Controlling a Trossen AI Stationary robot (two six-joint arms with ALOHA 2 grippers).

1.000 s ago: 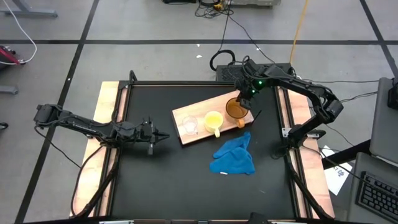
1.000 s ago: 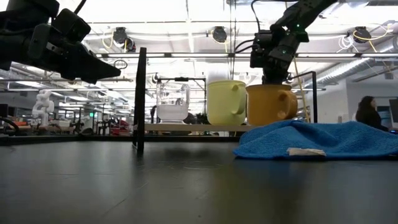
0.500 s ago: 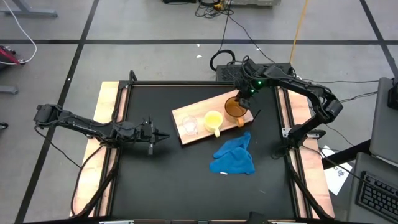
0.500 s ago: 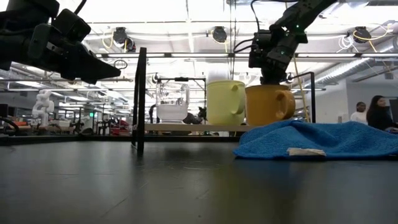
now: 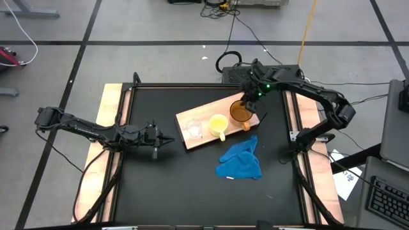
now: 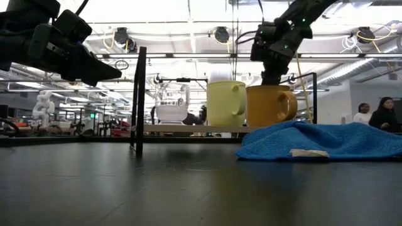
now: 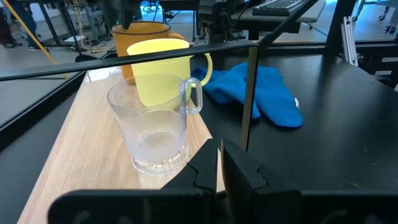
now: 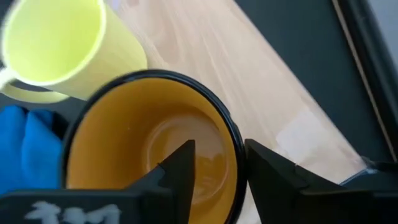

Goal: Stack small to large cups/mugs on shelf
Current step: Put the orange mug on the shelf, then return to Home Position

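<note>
Three vessels stand upright on their bases in a row on the wooden shelf board [image 5: 189,117]: a clear glass cup [image 5: 195,130], a yellow mug [image 5: 219,122] and an orange mug [image 5: 241,112]. My right gripper [image 8: 217,152] is open just above the orange mug. One finger [image 8: 180,165] is inside the mug and the other [image 8: 267,168] is outside, on either side of the rim [image 8: 231,134]. The outer one touches the rim. My left gripper [image 5: 167,139] is shut, off the table to the left of the board, and points at the glass cup [image 7: 155,127].
A crumpled blue cloth [image 5: 241,160] lies on the black tabletop just in front of the board, near the mugs. A thin black frame post [image 7: 250,93] stands between my left gripper and the board. People show in the room beyond the table [image 6: 383,113].
My right gripper has risen a little above the orange mug, which stays upright on the board.
</note>
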